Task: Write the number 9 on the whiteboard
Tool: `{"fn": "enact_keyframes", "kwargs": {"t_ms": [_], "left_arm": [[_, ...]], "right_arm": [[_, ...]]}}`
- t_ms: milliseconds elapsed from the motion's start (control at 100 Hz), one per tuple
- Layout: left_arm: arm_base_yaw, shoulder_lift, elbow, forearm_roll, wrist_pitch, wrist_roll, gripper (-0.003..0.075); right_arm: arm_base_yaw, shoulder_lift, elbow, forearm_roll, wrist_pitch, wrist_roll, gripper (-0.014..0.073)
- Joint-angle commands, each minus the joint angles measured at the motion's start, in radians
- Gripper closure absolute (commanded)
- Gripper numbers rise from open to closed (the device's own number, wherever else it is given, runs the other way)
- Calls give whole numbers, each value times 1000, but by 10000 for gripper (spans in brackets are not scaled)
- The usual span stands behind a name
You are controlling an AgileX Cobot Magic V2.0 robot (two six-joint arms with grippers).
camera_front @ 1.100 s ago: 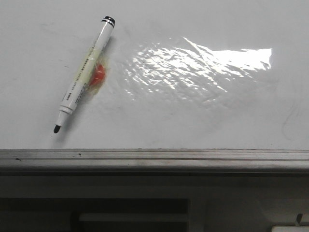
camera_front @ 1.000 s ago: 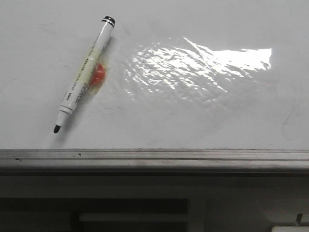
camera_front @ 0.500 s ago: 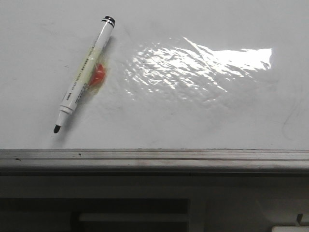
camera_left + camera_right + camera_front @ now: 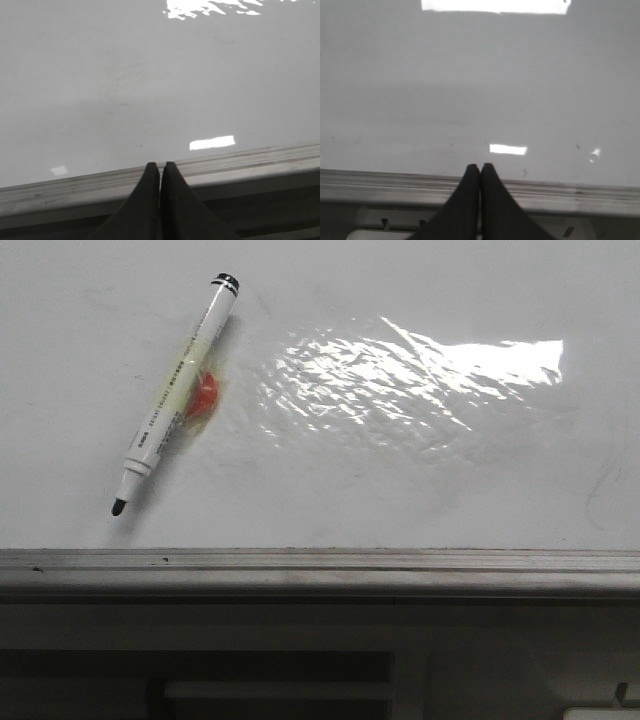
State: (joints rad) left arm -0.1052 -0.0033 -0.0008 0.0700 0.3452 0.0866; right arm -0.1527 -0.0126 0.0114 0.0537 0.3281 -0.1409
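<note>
The whiteboard (image 4: 400, 490) fills the front view, glossy white with wrinkled glare and a grey rail along its near edge. No number 9 shows on it. A white marker (image 4: 175, 390) with a black tip lies uncapped at the left, slanted, tip toward the rail, over an orange blob (image 4: 203, 395). Neither gripper appears in the front view. My left gripper (image 4: 160, 165) is shut with nothing in it, above the rail (image 4: 225, 165). The right gripper (image 4: 480, 166) is likewise shut and empty over the rail (image 4: 570, 192).
Faint grey smudges mark the board at the right (image 4: 600, 485). Below the rail (image 4: 320, 570) is the table's dark front structure (image 4: 280, 670).
</note>
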Motion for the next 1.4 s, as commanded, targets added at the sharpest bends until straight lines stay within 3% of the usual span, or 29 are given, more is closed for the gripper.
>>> {"fn": "enact_keyframes", "kwargs": {"t_ms": [0, 370, 610, 860, 1010, 1250, 1390], "left_arm": [[4, -30, 20, 13, -44, -2, 741], [4, -30, 20, -3, -126, -2, 741], [4, -30, 20, -3, -273, -2, 741], [4, -28, 17, -84, -399, -2, 741], [4, -15, -10, -133, -360, -2, 741], [4, 130, -193, -140, -123, -2, 741], [4, 221, -269, -123, -151, -2, 741]], "right_arm": [[-7, -13, 28, -21, -15, -6, 655], [-7, -13, 28, -5, -39, -6, 655], [-7, -13, 28, 49, -259, -6, 655], [-7, -13, 28, 48, -288, -6, 655], [-7, 10, -7, 137, -204, -6, 655], [-7, 184, -80, 265, -181, -6, 655], [-7, 300, -138, 307, -143, -6, 655]]}}
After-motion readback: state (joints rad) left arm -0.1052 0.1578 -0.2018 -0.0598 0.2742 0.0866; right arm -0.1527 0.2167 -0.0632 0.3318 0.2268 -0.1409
